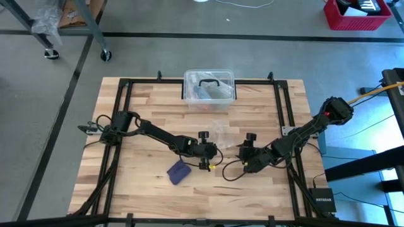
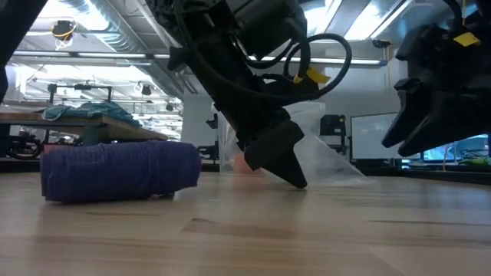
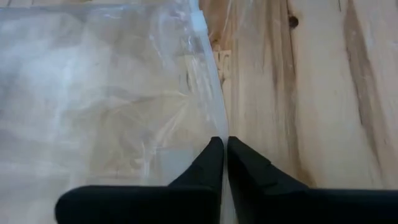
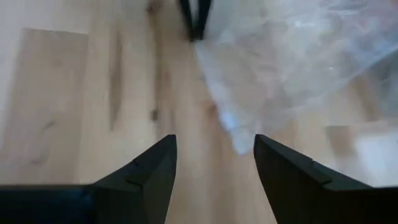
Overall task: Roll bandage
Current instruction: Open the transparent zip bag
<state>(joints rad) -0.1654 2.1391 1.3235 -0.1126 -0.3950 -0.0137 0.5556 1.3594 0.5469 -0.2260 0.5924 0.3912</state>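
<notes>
The bandage (image 1: pixel 178 171) lies rolled up as a dark navy bundle on the wooden table, near its front edge; it also shows in the low view (image 2: pixel 119 170). No gripper touches it. To its right, my left gripper (image 3: pixel 222 142) is shut on the crinkled clear plastic wrapper (image 3: pixel 106 93), its fingertips down at the tabletop (image 2: pixel 295 178). My right gripper (image 4: pixel 214 146) hovers open just right of the wrapper (image 4: pixel 292 68), above the wood, with nothing between its fingers. My left gripper pinches the wrapper's edge (image 3: pixel 214 121) between its two fingers. The fingers come slanting down from the table's left side. The wrapper lies slack on the table beyond the fingers; I cannot tell whether one layer or several are held.
A clear plastic box with a black handle (image 1: pixel 209 85) stands at the table's far edge, middle. Bare wood (image 1: pixel 145 104) lies left of and in front of the grippers. Black frame bars (image 1: pixel 287 113) run along the table's sides.
</notes>
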